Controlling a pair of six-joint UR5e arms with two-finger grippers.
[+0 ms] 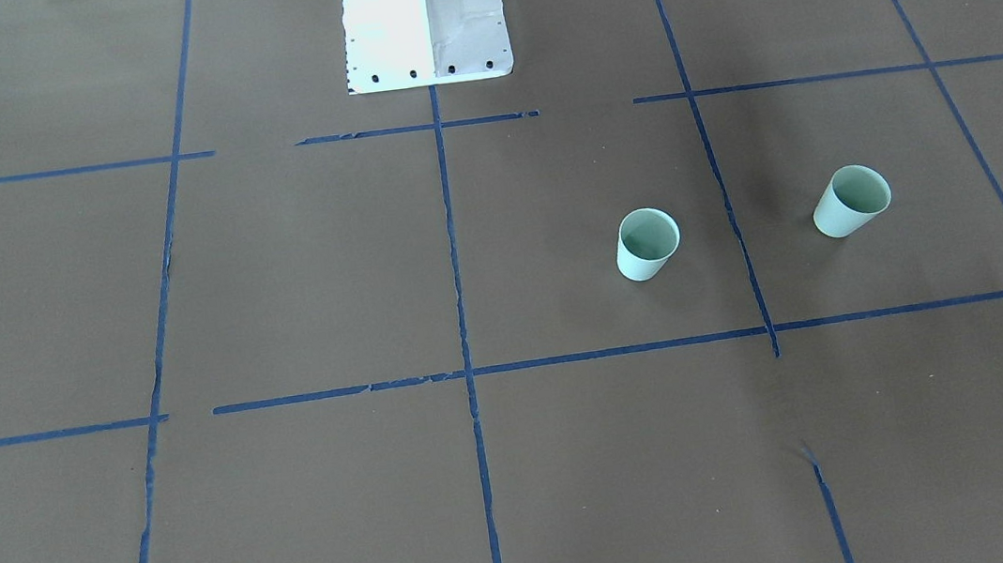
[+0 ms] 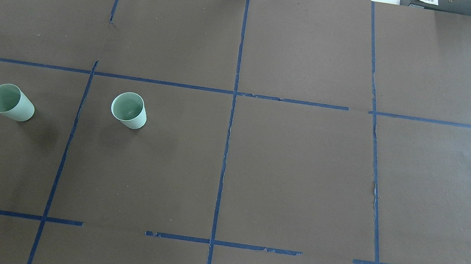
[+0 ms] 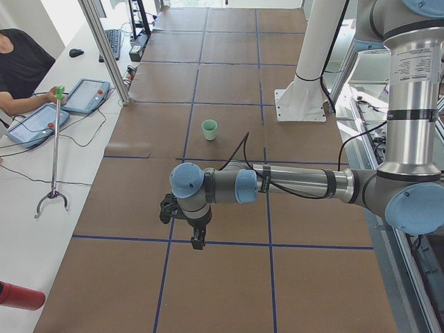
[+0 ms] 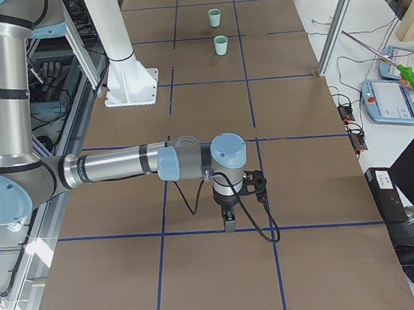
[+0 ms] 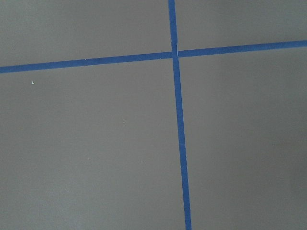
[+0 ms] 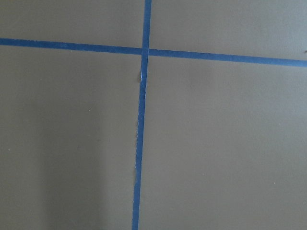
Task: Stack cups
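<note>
Two pale mint-green cups stand upright and apart on the brown table cover, on the robot's left side. The inner cup [image 1: 647, 244] [image 2: 129, 110] [image 4: 221, 45] is nearer the middle line. The outer cup [image 1: 851, 201] [image 2: 11, 102] [image 4: 214, 18] is nearer the table's left end. One cup [image 3: 209, 129] shows in the exterior left view. My left gripper [image 3: 198, 239] points down above the table, well short of the cups. My right gripper [image 4: 229, 220] points down at the far end from them. I cannot tell whether either is open or shut. Both wrist views show only paper and tape.
The white robot pedestal [image 1: 425, 21] [image 3: 305, 69] [image 4: 124, 67] stands at the table's robot-side edge. Blue tape lines [image 2: 229, 126] grid the brown cover. A side bench holds control tablets [image 3: 38, 125], and an operator there holds a grabber stick [image 3: 55, 146].
</note>
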